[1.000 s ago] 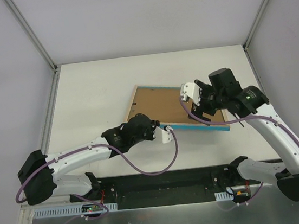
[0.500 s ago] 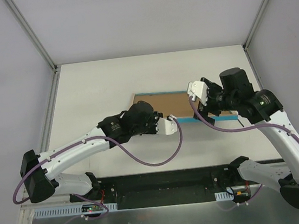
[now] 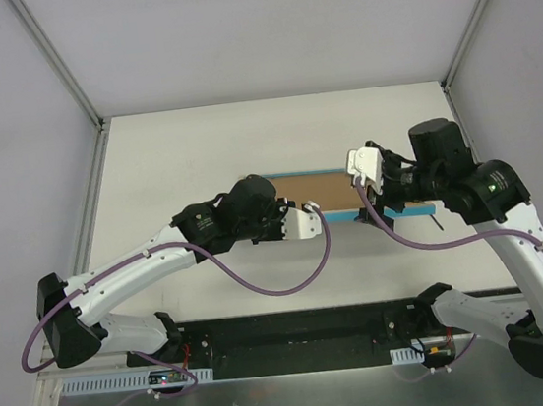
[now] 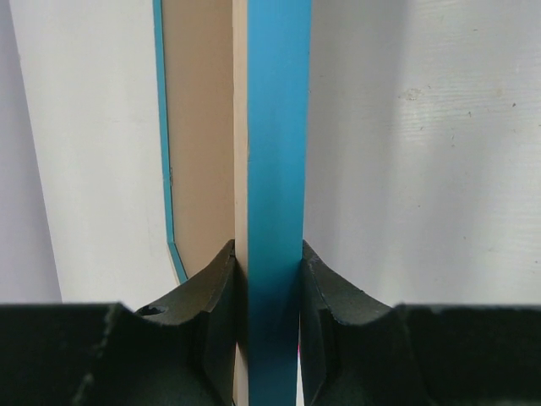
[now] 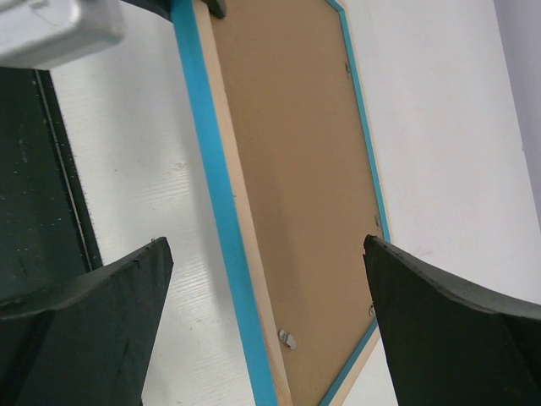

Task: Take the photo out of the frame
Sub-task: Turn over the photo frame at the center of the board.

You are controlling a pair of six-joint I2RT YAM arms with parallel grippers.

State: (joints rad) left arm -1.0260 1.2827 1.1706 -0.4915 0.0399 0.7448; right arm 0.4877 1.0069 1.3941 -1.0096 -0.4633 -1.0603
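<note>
Fibreboard backs the frame (image 5: 287, 152), smooth turquoise along its thin rim. My left gripper (image 4: 267, 249) pinches that rim; my right gripper (image 5: 264, 245) gapes wide, holding nothing.

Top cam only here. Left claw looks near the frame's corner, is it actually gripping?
Observer: Yes. The left wrist view shows the left claw clamped across the frame, on its blue edge.
Operator: And the right claw?
Observer: Wide open in its wrist view; the frame sits in the gap, no contact visible.
Operator: Is the photo showing?
Observer: No. Only the brown back panel faces that camera, with a small metal tab near one end.
</note>
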